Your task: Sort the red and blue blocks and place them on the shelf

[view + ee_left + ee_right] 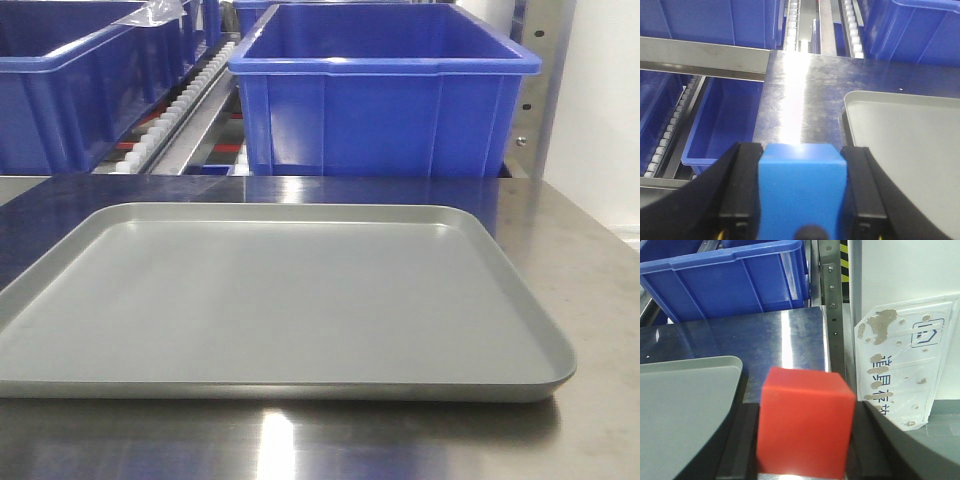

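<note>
In the front view neither gripper and neither block could be seen. A grey tray [280, 300] lay on the steel tabletop [590, 260]. Behind it rose the shelf [205, 130], with its white roller track [180, 110] running between two blue bins [380, 110].

In the left wrist view the left gripper [801, 155] was pinching the blue block [802, 192]. Its black fingers [742, 185] pressed flat against the cube's two sides, so the block sat squarely between them. Ahead of the gripper lay the bright tabletop. The corner of the tray lay ahead and to its right, apart from the block. To the gripper's left a brushed-metal front rail [705, 57] crossed the view, with another bin and a row of rollers lower down beyond it. More bins stood on the tier straight ahead.

In the right wrist view the right gripper [807, 412] was clamped on the red block [805, 422], with a dark finger on either side of the cube. The tray's rounded corner lay just to the gripper's left. Bare tabletop stretched ahead, and past it stood one blue bin. A steel upright [832, 300] with screw holes stood ahead and slightly right. Farther right a white marked sheet [905, 355] lay against the pale wall.
</note>
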